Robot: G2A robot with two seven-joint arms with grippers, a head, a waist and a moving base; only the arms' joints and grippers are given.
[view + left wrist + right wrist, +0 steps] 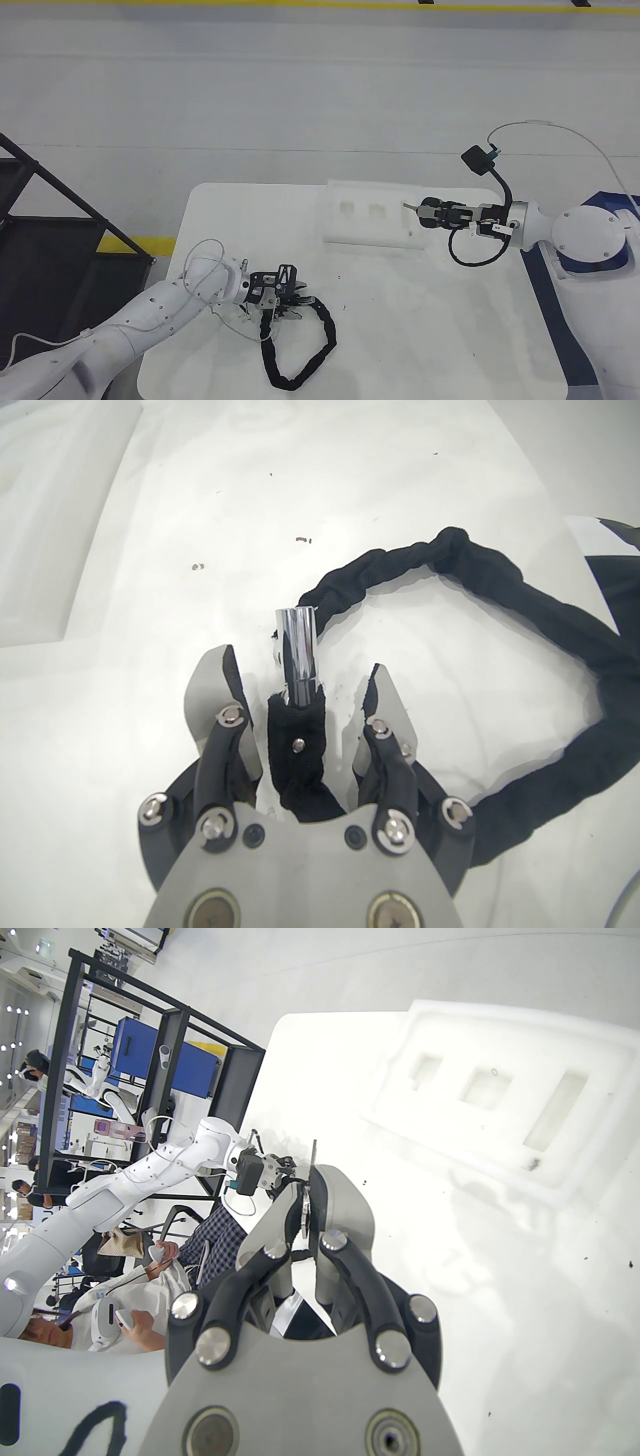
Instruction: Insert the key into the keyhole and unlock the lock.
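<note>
While the key (408, 207) sits pinched in our right gripper (432, 212), well apart at 2 o'clock from the lock (295, 640), our left gripper (302, 661) straddles the lock's chrome barrel, jaws spread; we judge clamping it comes next, then carrying the key across.

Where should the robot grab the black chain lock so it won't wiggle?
Probably the cloth-covered neck just behind the shiny cylinder, coming from behind along its length. It lies straight between the fingers of the open left gripper, and the smooth cylinder end should stay free for the key.
</note>
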